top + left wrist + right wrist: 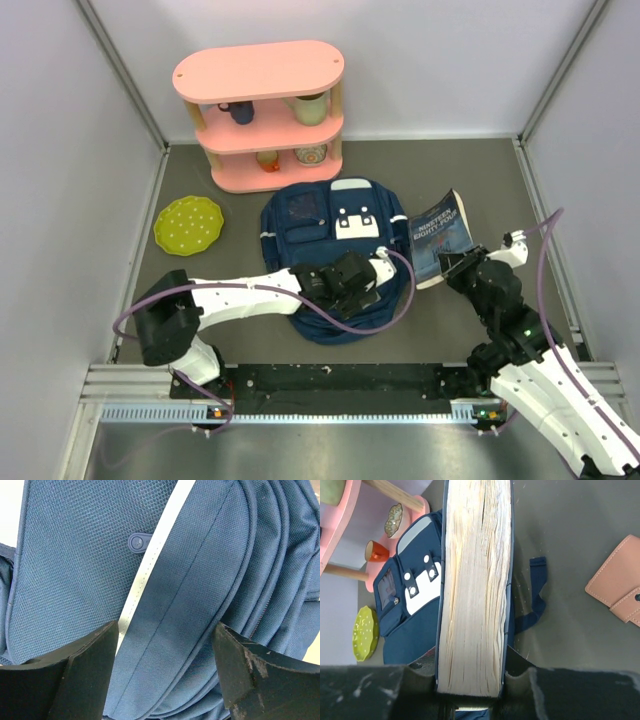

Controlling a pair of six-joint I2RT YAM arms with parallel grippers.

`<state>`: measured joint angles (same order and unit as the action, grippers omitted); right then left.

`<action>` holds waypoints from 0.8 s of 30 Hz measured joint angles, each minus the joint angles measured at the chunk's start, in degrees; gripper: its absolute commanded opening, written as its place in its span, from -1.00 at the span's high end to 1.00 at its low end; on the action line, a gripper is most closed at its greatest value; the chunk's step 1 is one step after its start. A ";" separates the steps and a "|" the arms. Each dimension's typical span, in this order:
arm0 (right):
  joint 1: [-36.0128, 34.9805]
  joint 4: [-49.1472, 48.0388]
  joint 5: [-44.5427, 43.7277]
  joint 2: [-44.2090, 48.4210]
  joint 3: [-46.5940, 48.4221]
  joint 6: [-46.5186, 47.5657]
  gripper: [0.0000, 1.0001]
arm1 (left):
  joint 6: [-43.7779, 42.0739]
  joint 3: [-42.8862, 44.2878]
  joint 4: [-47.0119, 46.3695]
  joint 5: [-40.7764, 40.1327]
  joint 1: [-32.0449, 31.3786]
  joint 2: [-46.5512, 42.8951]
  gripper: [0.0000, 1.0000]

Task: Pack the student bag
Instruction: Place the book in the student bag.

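Navy fabric student bag (335,225): lying flat at the middle of the tabletop (480,180), pockets facing up, long axis running from the arm bases toward the pink shelf (262,110). Left tool (166,627): hanging directly over the bag's near half, fingers standing apart, straddling cloth, gripping nothing. Right tool (472,672): clamping a thick book (440,232), holding it just beside the bag's right edge. Judgement: the bag is lying leftward of the book, and the left arm is sitting nearer for opening it.
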<state>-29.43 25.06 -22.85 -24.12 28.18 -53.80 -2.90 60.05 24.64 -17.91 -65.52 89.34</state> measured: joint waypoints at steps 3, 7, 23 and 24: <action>0.00 0.07 0.00 -0.22 0.00 -0.02 1.00 | -0.17 0.17 0.02 -1.09 -0.50 0.79 -0.56; 0.00 0.13 0.00 -0.42 0.00 -0.07 1.00 | -0.11 0.26 -0.02 -1.33 -0.92 0.81 -0.56; 0.44 0.24 0.02 -0.39 -0.07 -0.83 1.00 | 1.88 1.88 -0.70 -5.49 -2.16 3.93 0.80; 0.50 0.33 0.02 -0.37 -0.07 -0.85 1.00 | 1.68 2.05 -0.70 -5.77 -2.08 3.93 0.89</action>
<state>-28.93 25.39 -22.83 -24.49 28.12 -54.65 -1.21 62.11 23.94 -23.68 -67.59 93.27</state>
